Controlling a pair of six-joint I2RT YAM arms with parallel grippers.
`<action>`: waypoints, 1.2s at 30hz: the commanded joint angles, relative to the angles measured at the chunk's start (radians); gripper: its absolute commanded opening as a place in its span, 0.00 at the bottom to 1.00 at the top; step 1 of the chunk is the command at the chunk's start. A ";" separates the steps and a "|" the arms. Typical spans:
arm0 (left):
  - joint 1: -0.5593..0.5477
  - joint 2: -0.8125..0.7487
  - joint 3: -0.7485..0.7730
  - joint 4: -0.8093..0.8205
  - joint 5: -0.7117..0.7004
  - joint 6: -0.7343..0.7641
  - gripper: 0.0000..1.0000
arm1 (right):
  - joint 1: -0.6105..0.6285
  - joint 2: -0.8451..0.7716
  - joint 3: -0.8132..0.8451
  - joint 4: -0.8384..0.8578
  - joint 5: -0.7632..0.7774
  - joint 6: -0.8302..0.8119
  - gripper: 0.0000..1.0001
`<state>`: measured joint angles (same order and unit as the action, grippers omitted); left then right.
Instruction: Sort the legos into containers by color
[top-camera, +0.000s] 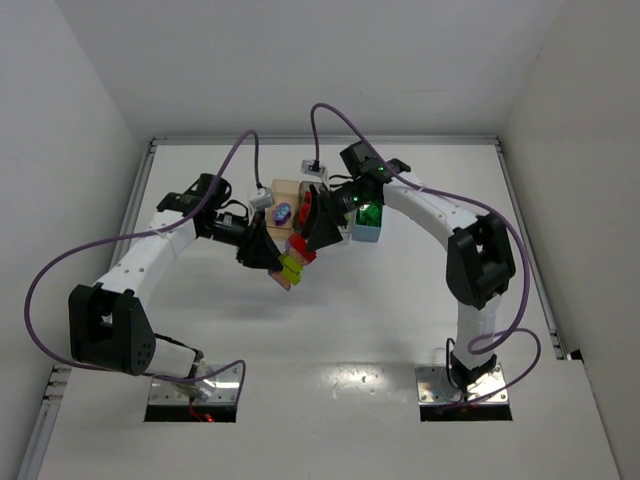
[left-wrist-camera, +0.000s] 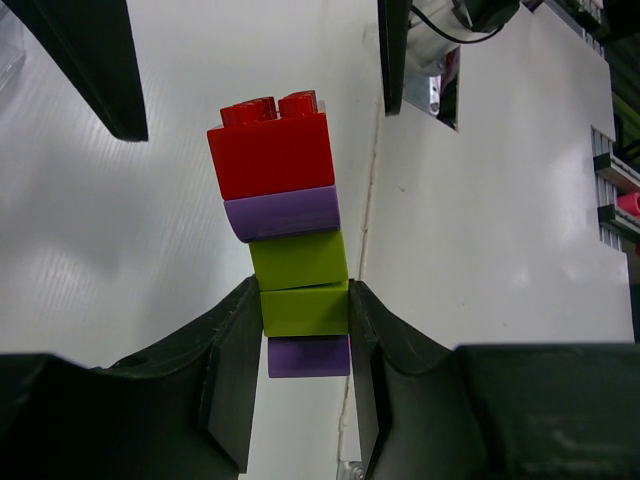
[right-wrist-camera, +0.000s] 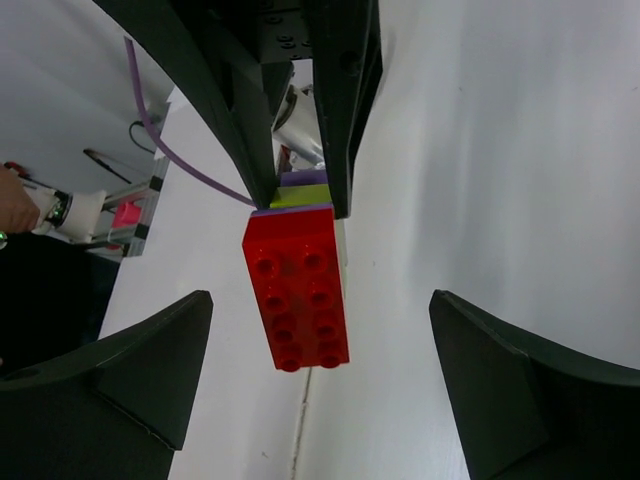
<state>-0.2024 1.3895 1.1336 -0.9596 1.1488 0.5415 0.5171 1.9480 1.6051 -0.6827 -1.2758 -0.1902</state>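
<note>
While the left pincer (left-wrist-camera: 305, 305) clamps the lego stack (left-wrist-camera: 285, 215) by a lime-yellow brick (left-wrist-camera: 303, 312), the right pincer (right-wrist-camera: 320, 305) stands open. Its fingers (right-wrist-camera: 150, 370) flank the red brick (right-wrist-camera: 297, 300) without contact.

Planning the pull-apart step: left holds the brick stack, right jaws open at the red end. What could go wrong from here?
1. The left gripper clamps only one lime brick low in the stack; pulling the red brick could lever the stack loose.
2. The right gripper is open at the red end; closing deep, it may also catch the purple brick.
</note>
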 joint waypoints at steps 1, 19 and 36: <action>-0.011 -0.023 -0.001 0.005 0.049 0.023 0.11 | 0.018 -0.009 0.021 0.028 -0.048 -0.005 0.88; -0.011 -0.072 -0.078 0.030 0.022 0.002 0.11 | -0.060 -0.047 -0.002 0.069 0.026 0.006 0.06; -0.002 -0.132 -0.144 0.151 -0.047 -0.113 0.11 | -0.104 -0.222 -0.275 -0.313 0.274 -0.497 0.03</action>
<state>-0.2039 1.3025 0.9989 -0.8703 1.1000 0.4679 0.4004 1.7863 1.4139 -0.8520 -1.0813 -0.4625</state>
